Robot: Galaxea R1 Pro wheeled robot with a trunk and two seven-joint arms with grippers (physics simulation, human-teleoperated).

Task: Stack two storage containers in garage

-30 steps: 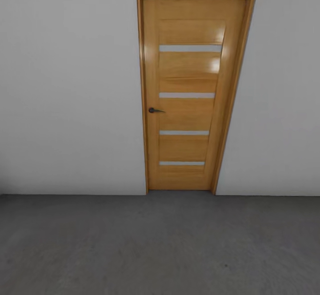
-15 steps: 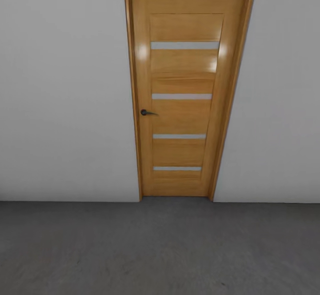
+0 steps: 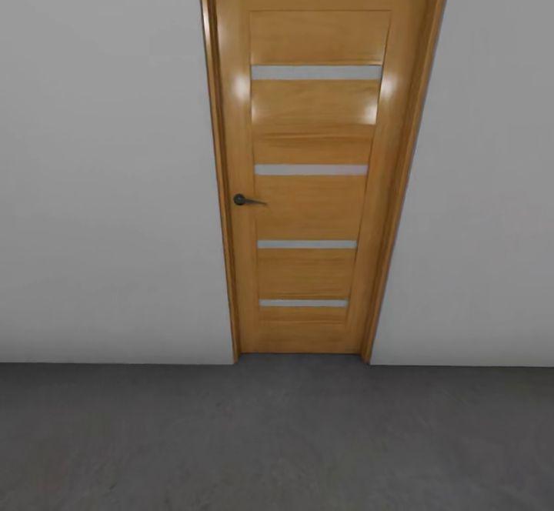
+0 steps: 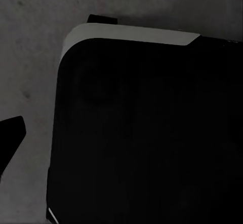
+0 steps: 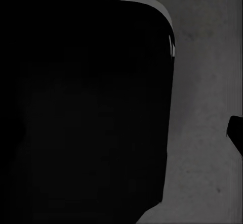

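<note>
Garage floor (image 3: 277,442), dark grey concrete, runs to a pale grey wall (image 3: 108,188). A wooden door (image 3: 308,165) with four frosted strips stands shut in that wall, its dark handle (image 3: 245,200) on the left edge. Both wrist views look down on the same concrete past a black robot base (image 4: 147,133) with a pale rim. Whether either tool is open or closed cannot be told.

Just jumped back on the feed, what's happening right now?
The robot is in transit and handling nothing. The head view faces a shut wooden door with frosted strips and a dark handle, set in a pale grey wall above dark grey concrete floor. Both wrist views look down past the robot's black base onto that floor.
</note>
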